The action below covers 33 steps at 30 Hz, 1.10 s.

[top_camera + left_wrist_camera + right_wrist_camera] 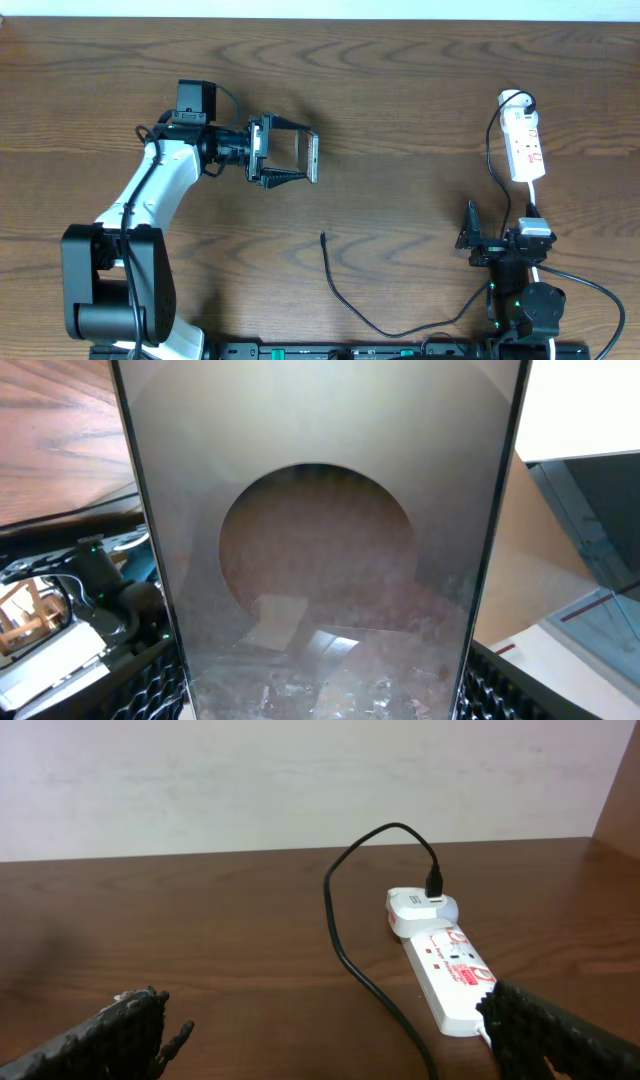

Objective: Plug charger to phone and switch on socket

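Note:
My left gripper (311,160) is shut on the phone (313,148), holding it on edge above the table left of centre. In the left wrist view the phone's grey back with its large round mark fills the space between the fingers (150,690). The charger's thin black cable (340,290) lies loose on the table, its plug tip (323,236) below the phone and apart from it. The white socket (524,145) lies at the far right with a white plug at its far end. Just short of it, my right gripper (500,218) stands open and holds nothing. In the right wrist view the socket (450,970) is ahead to the right.
The charger cable (345,950) loops from the white plug (420,908) down past the socket's left side toward my right arm. The arm bases stand along the table's front edge (300,350). A pale wall rises behind the table's far edge.

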Tool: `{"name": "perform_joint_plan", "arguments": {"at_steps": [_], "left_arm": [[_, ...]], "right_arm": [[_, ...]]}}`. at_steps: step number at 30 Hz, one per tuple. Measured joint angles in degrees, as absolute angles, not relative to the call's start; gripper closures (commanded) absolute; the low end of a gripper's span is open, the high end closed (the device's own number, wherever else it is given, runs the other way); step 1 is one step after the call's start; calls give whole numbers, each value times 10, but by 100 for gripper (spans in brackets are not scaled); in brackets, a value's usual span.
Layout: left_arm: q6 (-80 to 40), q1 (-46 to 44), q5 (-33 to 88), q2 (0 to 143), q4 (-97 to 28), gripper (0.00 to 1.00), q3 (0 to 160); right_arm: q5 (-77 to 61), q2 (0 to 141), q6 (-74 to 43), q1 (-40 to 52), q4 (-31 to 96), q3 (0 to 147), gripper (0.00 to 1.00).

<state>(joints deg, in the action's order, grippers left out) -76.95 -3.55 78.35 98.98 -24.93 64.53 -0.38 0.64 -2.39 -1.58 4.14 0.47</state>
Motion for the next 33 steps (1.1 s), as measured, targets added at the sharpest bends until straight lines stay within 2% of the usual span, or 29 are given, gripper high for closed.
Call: {"name": "perform_joint_plan", "arguments": {"at_steps": [33], "left_arm": [[-797,-19,797,990,-248,92,645]], "right_arm": [[-4,6,-24,-16,41,5,1]]}}
